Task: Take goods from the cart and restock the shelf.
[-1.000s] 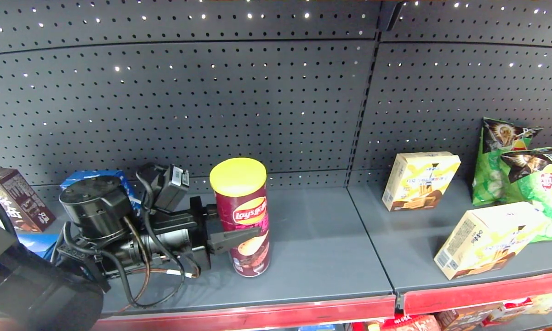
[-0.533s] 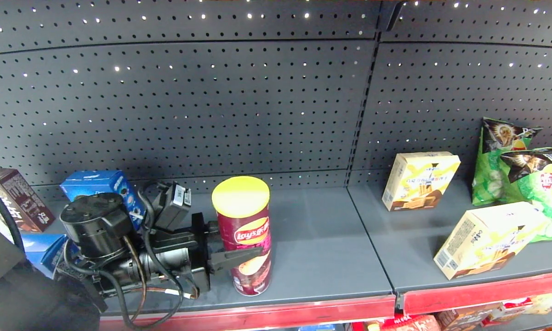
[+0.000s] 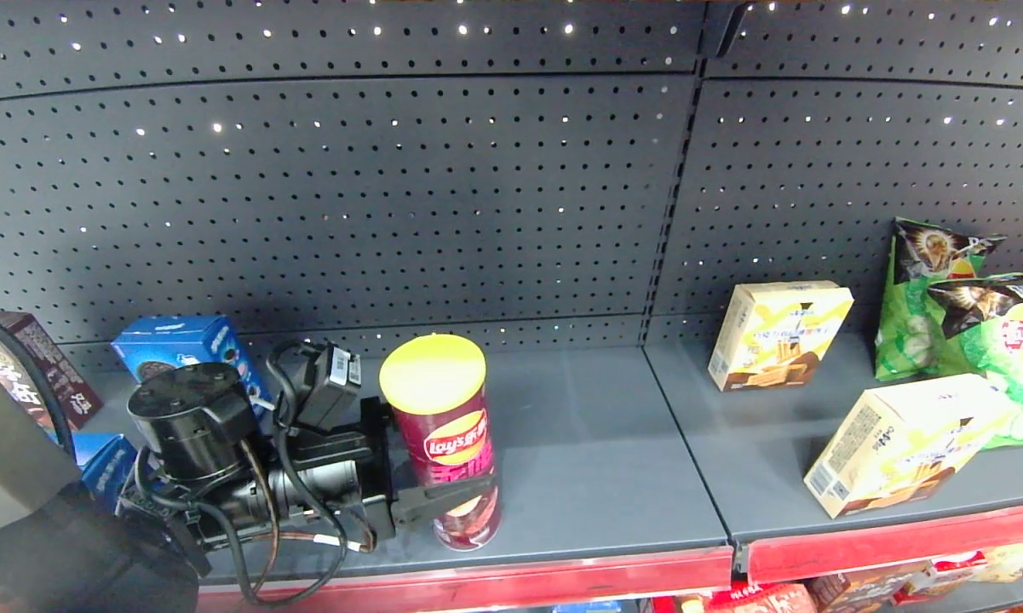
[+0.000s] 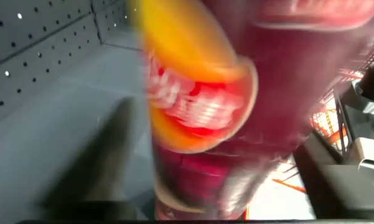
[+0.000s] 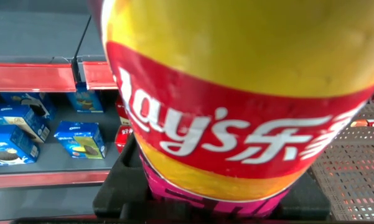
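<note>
Left gripper (image 3: 456, 489) is letting go of the maroon chips can (image 3: 443, 426) low on its body. We see one dark finger (image 3: 439, 501) lying across the can's front, with the other hidden behind it. The arm comes in from the robot's left, lying low along the shelf (image 3: 579, 460).

The can has a yellow lid and its long axis is close to vertical. It leans a little, with the lid tipped toward the gripper's side. Its base meets the shelf very near the red front edge (image 3: 477, 583). The left wrist view shows the same can (image 4: 236, 112) close up and blurred.

We judge that the coming move turns on this lean. The can should be kept steady as the opening gripper backs away, or it may topple over the front edge. Open shelf lies behind it and to the robot's right, so nothing blocks a push toward the pegboard back (image 3: 392, 213).

A blue cookie box (image 3: 175, 345) and a brown box (image 3: 30, 375) stand behind the arm on the left. Two yellow boxes (image 3: 775, 332) and green chip bags (image 3: 971, 323) sit well apart on the right.

Right gripper (image 5: 218, 180) appears to grip a yellow-and-pink can (image 5: 236, 74), held over a lower shelf beside the cart (image 5: 355, 174).
</note>
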Controlling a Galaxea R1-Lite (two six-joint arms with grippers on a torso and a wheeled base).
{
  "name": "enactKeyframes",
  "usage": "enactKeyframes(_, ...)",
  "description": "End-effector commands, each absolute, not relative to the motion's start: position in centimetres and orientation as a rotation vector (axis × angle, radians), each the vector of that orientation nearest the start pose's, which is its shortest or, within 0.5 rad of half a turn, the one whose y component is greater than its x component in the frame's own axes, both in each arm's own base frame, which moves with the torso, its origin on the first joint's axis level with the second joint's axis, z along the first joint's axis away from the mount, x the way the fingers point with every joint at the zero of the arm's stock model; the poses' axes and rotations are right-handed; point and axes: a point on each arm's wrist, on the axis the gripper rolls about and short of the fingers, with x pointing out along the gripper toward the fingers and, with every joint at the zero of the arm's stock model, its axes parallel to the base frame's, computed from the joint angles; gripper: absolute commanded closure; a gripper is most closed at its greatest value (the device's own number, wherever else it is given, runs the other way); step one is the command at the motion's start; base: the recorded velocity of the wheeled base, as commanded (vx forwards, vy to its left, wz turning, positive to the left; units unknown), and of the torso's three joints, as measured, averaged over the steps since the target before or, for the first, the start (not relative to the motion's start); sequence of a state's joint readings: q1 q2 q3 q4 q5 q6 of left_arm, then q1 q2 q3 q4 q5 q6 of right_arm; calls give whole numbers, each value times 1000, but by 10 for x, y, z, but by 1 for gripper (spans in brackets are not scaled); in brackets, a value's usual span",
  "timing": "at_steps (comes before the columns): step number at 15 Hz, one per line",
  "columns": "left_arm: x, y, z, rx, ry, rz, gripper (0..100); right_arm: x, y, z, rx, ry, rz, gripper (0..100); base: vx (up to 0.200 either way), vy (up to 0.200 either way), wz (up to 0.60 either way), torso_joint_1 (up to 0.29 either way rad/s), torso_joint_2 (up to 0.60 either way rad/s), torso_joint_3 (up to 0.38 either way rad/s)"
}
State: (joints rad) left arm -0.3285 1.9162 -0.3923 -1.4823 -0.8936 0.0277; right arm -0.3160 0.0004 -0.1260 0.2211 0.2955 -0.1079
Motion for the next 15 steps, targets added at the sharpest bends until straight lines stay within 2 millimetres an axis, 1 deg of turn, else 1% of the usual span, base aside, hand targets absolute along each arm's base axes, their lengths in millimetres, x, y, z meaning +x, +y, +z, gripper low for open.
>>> enactKeyframes(1, 259, -107, 102, 6, 46, -1221, 0, -31, 17, 87, -80, 92, -13, 100, 0, 0, 0, 0, 0, 0)
enactKeyframes(4, 257, -106, 102, 5, 49, -1221, 0, -31, 17, 87, -78, 93, -13, 100, 0, 0, 0, 0, 0, 0)
enactKeyframes(6, 250, -103, 98, -1, 72, -1220, 0, -31, 17, 87, -79, 92, -14, 100, 0, 0, 0, 0, 0, 0)
enactKeyframes(7, 246, -99, 101, 5, 53, -1212, 0, -31, 17, 87, -79, 92, -14, 100, 0, 0, 0, 0, 0, 0)
enactKeyframes(9, 242, -89, 106, 11, 29, -1180, 0, -31, 17, 87, -79, 92, -14, 100, 0, 0, 0, 0, 0, 0)
enactKeyframes(11, 234, -75, 106, 9, 40, -1134, 0, -31, 17, 87, -79, 92, -14, 100, 0, 0, 0, 0, 0, 0)
enactKeyframes(15, 215, -59, 108, 5, 48, -1083, 0, -31, 17, 87, -79, 92, -14, 100, 0, 0, 0, 0, 0, 0)
